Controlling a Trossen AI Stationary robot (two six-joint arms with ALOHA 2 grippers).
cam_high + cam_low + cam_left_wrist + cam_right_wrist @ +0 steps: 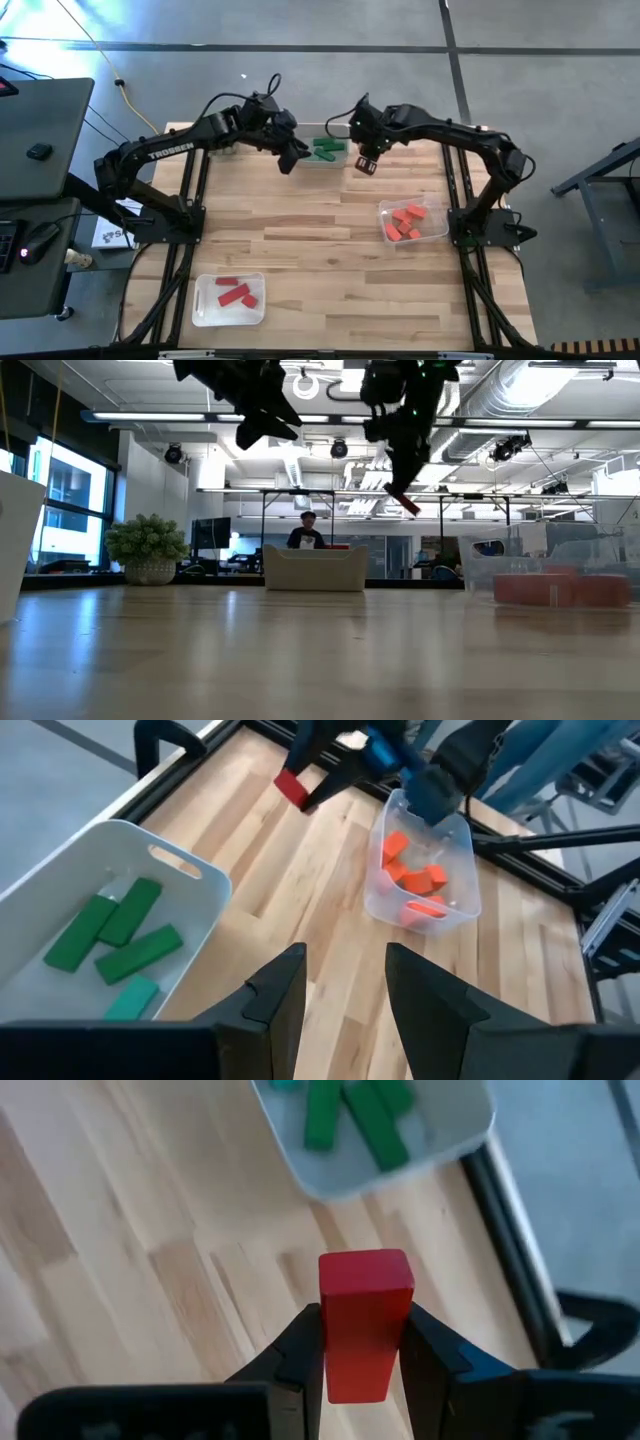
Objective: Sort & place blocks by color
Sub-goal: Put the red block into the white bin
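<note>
My right gripper [366, 163] hangs high over the far middle of the table, just right of the white tray of green blocks [327, 150], shut on a red block [364, 1320]. The same red block [404, 503] shows well above the table in the low view. My left gripper [345, 982] is open and empty, raised beside that green tray [110, 935] on its left. A clear tub at the right holds orange-coral blocks [405, 222]. A white tray at the near left holds red blocks [235, 292]. My right gripper pinches the red block between its two fingers [300, 1355] on the block's two long side faces. The block's free end [365, 1270] sticks out beyond the fingertips. It is lifted clear of the table and hangs tilted below the gripper [404, 503].
Bare wooden tabletop [300, 235] lies between the three containers. The right arm's frame post [470, 225] stands next to the clear tub. Beyond the far edge are a spiky green plant in a pot [148, 545] and a seated person [306, 530].
</note>
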